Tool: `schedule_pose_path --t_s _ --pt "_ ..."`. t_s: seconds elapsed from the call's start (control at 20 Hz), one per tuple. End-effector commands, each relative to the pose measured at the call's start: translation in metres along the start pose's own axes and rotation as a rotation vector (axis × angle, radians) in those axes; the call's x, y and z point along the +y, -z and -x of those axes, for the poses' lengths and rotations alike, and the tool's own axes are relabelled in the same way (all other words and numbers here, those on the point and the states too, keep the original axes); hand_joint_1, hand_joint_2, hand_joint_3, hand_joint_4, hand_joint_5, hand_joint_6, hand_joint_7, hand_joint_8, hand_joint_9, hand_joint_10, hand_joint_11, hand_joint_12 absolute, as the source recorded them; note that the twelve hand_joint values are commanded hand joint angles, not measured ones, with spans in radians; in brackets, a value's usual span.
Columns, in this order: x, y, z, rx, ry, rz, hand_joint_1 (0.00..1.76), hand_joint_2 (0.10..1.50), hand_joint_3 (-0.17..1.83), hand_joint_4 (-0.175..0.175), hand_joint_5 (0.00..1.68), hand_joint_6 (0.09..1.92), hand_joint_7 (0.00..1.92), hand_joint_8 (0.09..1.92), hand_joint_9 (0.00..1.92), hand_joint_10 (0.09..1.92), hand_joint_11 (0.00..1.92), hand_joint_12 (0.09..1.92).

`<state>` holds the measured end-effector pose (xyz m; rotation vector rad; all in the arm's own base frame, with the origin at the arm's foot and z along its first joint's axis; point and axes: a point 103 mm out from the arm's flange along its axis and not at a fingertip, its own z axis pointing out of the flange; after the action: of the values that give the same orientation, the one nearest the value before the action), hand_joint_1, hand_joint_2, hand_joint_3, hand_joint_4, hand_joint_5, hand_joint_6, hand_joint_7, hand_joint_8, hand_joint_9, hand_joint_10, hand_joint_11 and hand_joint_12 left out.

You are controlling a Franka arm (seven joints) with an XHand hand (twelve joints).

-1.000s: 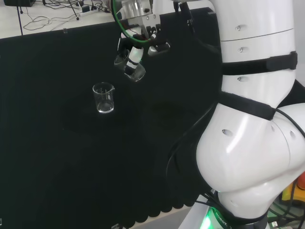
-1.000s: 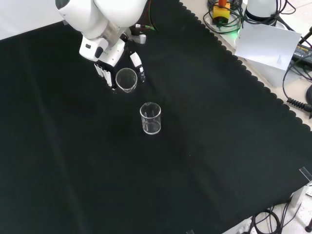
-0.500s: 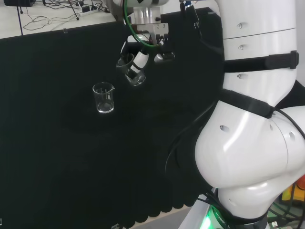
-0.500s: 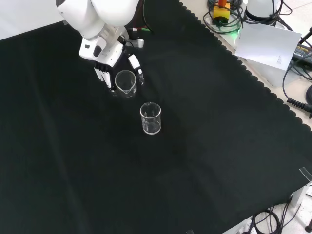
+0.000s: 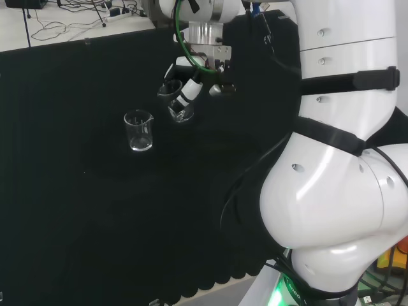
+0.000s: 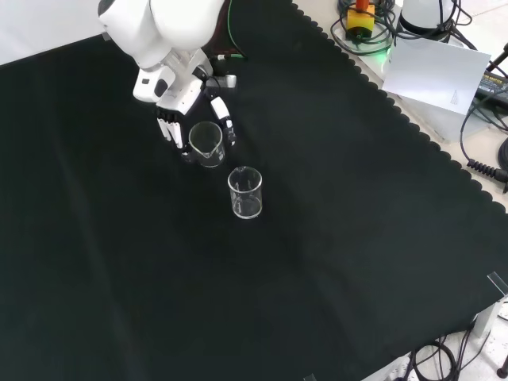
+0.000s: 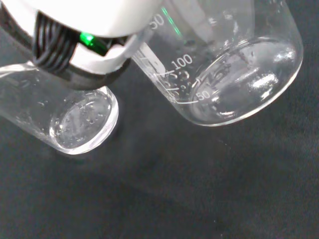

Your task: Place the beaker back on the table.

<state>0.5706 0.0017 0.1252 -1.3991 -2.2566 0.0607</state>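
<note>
In the front view, a second, empty glass beaker [image 6: 245,193] stands upright on the black cloth [image 6: 333,238], nearest the camera. Just beyond it, the hand [image 6: 181,107] holds the beaker [image 6: 207,144], its fingers [image 6: 168,131] curled down one side and its thumb on the other, pinching the glass between them. In the head view the held beaker [image 5: 179,106] is tilted and sits close above the cloth, near the standing one [image 5: 138,131] but apart from it.

Held beaker [image 7: 234,74] rim cut off by wrist view's edge; its side partly covered by hand [image 7: 89,30].
</note>
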Motion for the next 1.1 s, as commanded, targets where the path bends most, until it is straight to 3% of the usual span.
schedule_pose_path --t_s 0.05,1.1 --pt "0.004 -0.013 0.009 0.040 0.008 0.033 1.11 0.70 0.64 0.158 1.19 0.80 1.53 0.30 1.52 0.10 1.09 0.92" --pt "0.017 -0.031 0.011 0.098 0.017 0.096 1.11 0.74 0.55 0.175 1.21 0.74 1.50 0.32 1.50 0.11 1.08 0.94"
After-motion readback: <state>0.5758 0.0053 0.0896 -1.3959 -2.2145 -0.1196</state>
